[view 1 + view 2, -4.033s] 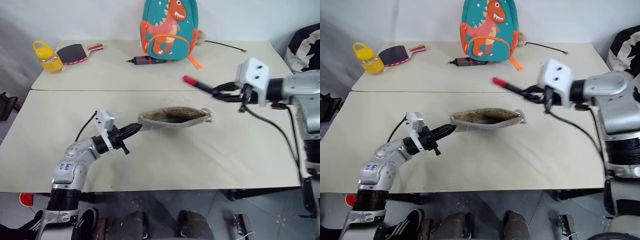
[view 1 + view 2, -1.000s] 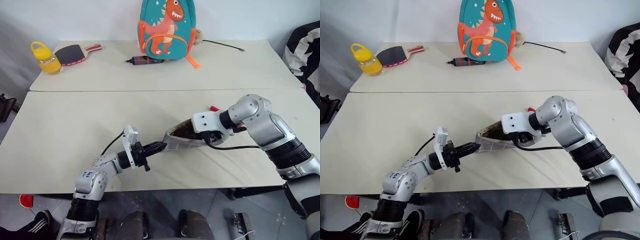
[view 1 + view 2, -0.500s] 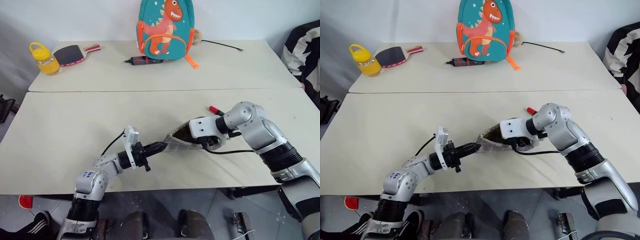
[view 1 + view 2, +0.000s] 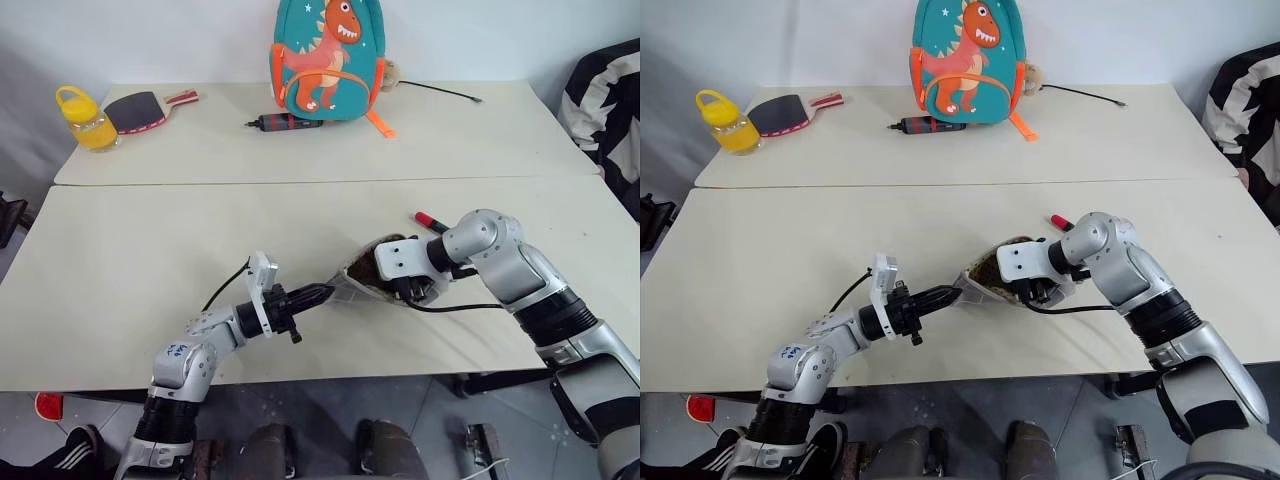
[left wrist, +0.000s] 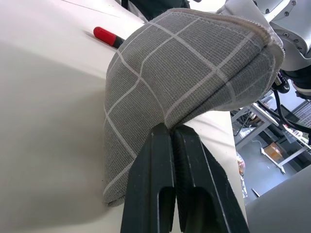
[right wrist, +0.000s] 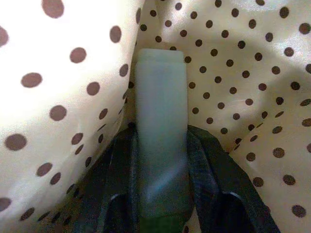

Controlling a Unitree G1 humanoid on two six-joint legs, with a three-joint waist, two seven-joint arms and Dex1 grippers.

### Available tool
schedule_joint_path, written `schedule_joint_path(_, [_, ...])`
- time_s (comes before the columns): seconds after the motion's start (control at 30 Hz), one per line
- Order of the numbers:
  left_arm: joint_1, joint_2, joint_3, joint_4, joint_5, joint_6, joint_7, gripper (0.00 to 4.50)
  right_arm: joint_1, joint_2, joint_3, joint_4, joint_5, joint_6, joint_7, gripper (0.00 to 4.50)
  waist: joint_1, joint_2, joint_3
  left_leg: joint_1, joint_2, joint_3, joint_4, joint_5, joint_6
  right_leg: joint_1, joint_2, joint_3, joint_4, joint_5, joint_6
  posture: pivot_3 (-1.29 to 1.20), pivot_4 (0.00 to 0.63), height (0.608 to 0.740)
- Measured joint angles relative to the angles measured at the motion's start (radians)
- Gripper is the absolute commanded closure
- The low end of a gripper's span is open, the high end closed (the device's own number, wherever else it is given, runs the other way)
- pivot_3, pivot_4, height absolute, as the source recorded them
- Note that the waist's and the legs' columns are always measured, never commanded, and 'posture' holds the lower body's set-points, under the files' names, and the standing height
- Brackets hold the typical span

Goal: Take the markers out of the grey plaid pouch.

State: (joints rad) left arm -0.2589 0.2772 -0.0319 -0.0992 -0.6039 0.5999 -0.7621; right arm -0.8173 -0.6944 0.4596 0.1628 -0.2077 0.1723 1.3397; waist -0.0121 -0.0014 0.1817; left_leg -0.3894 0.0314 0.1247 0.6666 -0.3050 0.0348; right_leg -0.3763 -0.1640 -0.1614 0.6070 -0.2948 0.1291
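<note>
On the near tabletop point(image 4: 120, 260), the pouch point(image 4: 362, 281) is held up by one side edge, pinched between the left gripper point(image 4: 322, 293) fingers point(image 5: 163, 182), which are pressed tight together on a fold of the grey fabric. Held so, the pouch is kept off the surface with its open mouth turned toward the right arm, which appears to be the purpose of the hold: the opening is steadied for reaching in. The right gripper point(image 6: 160, 194) is sunk into that mouth, and in the right wrist view its fingers are seen closed against both sides of a pale marker point(image 6: 160, 131) amid the dotted lining point(image 6: 58, 87). This marker lies along the fingers, its flat end pointing deeper into the pouch, so its long axis seems to follow that of the pouch. A red marker point(image 4: 432, 221) lies out on the tabletop just beyond the right wrist, its red end angled toward the back left.
</note>
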Motion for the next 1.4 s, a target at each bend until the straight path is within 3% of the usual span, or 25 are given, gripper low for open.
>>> schedule_joint_path(0.63, [-0.005,0.004,0.007,-0.002,0.004,-0.028,0.004,4.5,0.026,-0.115,-0.26,-0.236,0.314,0.293,0.067,3.45,0.01,0.0,0.0,-0.002,-0.001,-0.001,-0.001,0.0,0.0,-0.001,-0.001,-0.001,-0.003,0.0,0.0,0.0,0.15,0.74])
schedule_joint_path(0.8, [-0.037,0.022,0.032,0.003,0.017,-0.049,0.006,4.5,-0.016,-0.051,-0.334,-0.284,0.46,0.405,0.025,3.45,0.008,0.0,0.001,-0.002,0.0,-0.001,-0.001,0.0,0.0,-0.001,0.0,-0.001,-0.002,0.0,0.0,0.0,0.15,0.74])
schedule_joint_path(1.0, [-0.105,0.138,0.128,0.046,0.042,-0.109,0.003,4.5,-0.115,0.034,-0.437,-0.322,0.617,0.492,-0.081,3.45,0.008,0.0,0.0,-0.002,-0.001,-0.002,-0.002,-0.001,0.0,-0.002,-0.001,-0.002,-0.001,0.0,0.0,0.0,0.15,0.74])
schedule_joint_path(1.17, [-0.12,0.198,0.192,0.139,0.136,-0.259,0.031,4.5,-0.127,-0.006,-0.431,-0.236,0.565,0.413,-0.143,3.45,0.014,0.0,0.001,-0.005,-0.002,-0.002,-0.002,-0.001,0.001,-0.003,-0.001,-0.002,-0.002,0.0,0.0,0.0,0.15,0.74])
schedule_joint_path(1.27, [-0.124,0.282,0.206,0.199,0.291,-0.453,0.083,4.5,-0.04,-0.107,-0.358,-0.177,0.435,0.283,-0.135,3.45,0.011,-0.002,0.0,-0.005,-0.002,-0.001,-0.003,-0.002,0.0,-0.005,-0.001,-0.002,-0.002,0.0,0.001,0.0,0.15,0.74])
schedule_joint_path(1.4, [-0.115,0.346,0.203,0.231,0.474,-0.634,0.17,4.5,0.073,-0.114,-0.258,-0.058,0.294,0.149,-0.182,3.45,0.007,-0.002,0.0,-0.006,-0.001,0.005,-0.005,-0.002,0.0,-0.009,-0.001,-0.001,-0.001,0.001,0.001,0.0,0.15,0.74])
